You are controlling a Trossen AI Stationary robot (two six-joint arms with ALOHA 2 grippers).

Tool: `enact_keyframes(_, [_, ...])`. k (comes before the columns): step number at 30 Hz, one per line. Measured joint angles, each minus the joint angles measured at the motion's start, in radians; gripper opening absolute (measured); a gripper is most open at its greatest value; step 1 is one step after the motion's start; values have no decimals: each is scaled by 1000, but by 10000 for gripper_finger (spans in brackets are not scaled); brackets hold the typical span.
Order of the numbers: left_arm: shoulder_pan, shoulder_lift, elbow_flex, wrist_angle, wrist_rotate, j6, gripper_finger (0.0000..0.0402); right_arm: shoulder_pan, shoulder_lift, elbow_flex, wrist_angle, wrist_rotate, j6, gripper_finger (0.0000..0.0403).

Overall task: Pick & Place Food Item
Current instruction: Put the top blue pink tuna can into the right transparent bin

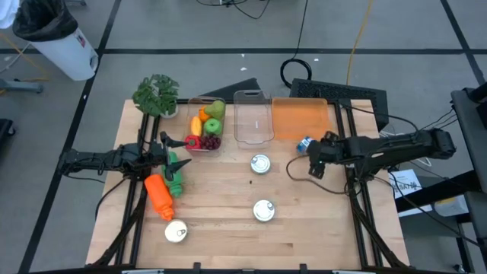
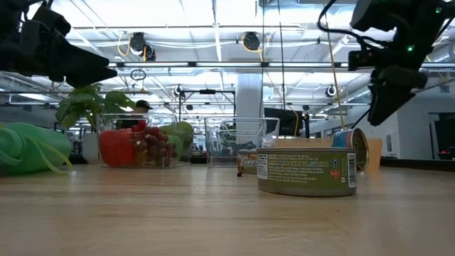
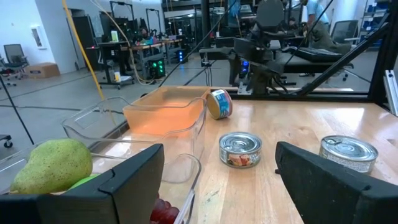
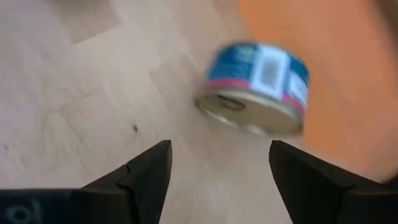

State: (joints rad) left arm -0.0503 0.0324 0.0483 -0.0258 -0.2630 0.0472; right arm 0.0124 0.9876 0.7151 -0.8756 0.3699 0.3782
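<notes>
Jaws open nr round metal blue-label can [image 4: 255, 87].

Open tabletop [image 1: 221, 228] centre-front; cans [image 1: 260, 164], bins [image 1: 253, 116] crowd back; bottles [image 1: 160, 195] block left.

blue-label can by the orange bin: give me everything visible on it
The blue-label can is a short metal tin with a blue wrapper, a red band near its rim and a white panel. It is tipped on edge, not flat, with one silver end showing, and leans against the front wall of the orange container on the wooden table. The right gripper hovers just short of it, open, not touching.
</notes>
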Motion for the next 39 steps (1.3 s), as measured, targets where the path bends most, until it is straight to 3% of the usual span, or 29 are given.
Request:
enact_keyframes(4, [0,0,0,0,0,0,324,-7,50,1,90,30,-208,258])
enact_keyframes(13, [0,0,0,0,0,0,324,-42,191,2,110,179,-394,288])
enact_keyframes(24, [0,0,0,1,0,0,324,-33,208,3,144,95,-333,276])
enact_keyframes(36, [0,0,0,0,0,0,324,37,211,9,302,-39,-326,283])
enact_keyframes(39, [0,0,0,0,0,-3,324,39,211,38,320,-46,-261,283])
